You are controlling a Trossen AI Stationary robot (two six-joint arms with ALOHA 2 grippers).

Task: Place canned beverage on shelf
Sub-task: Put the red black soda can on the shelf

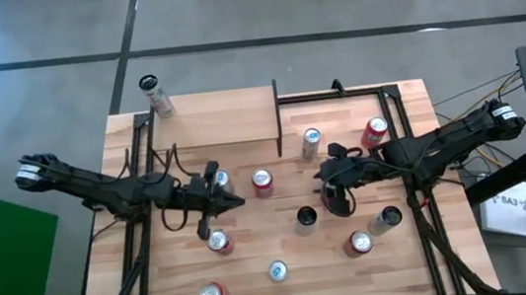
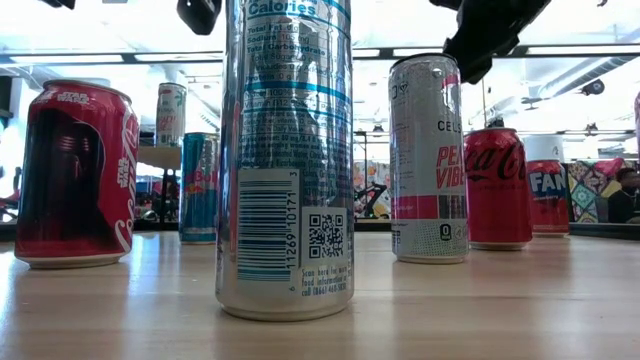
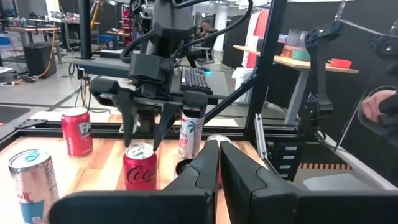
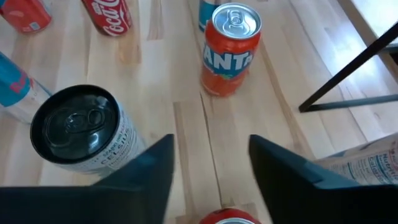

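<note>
The shelf (image 1: pixel 210 119), a raised light-wood board on black uprights, stands at the table's far edge. One can (image 1: pixel 156 95) stands on its far left corner. My right gripper (image 1: pixel 333 197) is open and points down above a red Coca-Cola can (image 3: pixel 140 168), without touching it. In the right wrist view (image 4: pixel 211 152) that can's top (image 4: pixel 227 218) shows between the fingers. My left gripper (image 1: pixel 237 202) is shut and empty. It is left of centre, beside a blue-topped can (image 1: pixel 221 180), and also shows in its own wrist view (image 3: pixel 217 155).
Several cans stand about the table. There is an orange Fanta can (image 4: pixel 230 50), a black-topped Celsius can (image 4: pixel 78 130), a silver can (image 1: pixel 311 142), red cans (image 1: pixel 374 132) (image 1: pixel 218 240) (image 1: pixel 359 243) and a tall silver can (image 2: pixel 285 160) near the front edge. A shelf upright (image 4: pixel 348 81) stands near the Fanta can.
</note>
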